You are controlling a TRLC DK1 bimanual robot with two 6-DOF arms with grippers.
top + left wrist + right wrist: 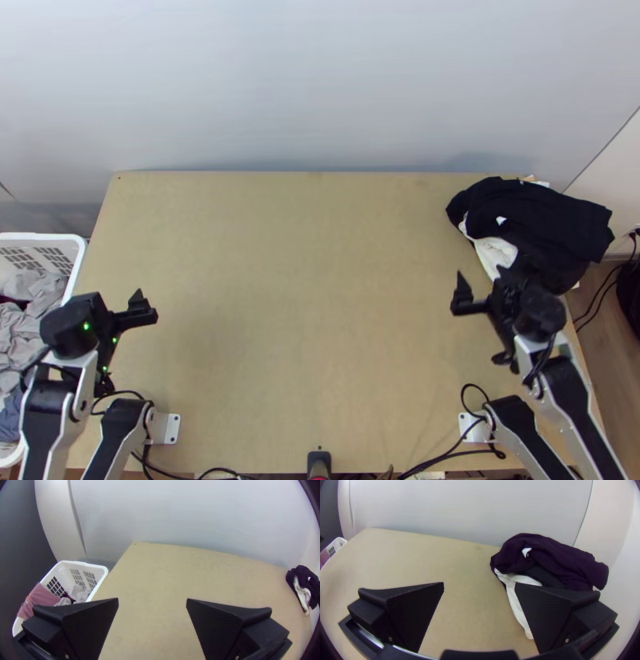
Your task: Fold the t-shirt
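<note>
Dark cloth lies bunched at the table's back right, over some white cloth; whether a t-shirt is among them I cannot tell. My right gripper is just in front of this pile. Its wrist view has the right gripper open and holding nothing, the dark cloth beyond it and white cloth partly behind one finger. Over the table's left side is my left gripper. In the left wrist view the left gripper stands open, nothing between its fingers.
The light wooden table has bare surface between the arms. A white basket holding grey and other clothes stands off its left edge. A pale wall rises behind. Cables run along the near edge, beside a small black object.
</note>
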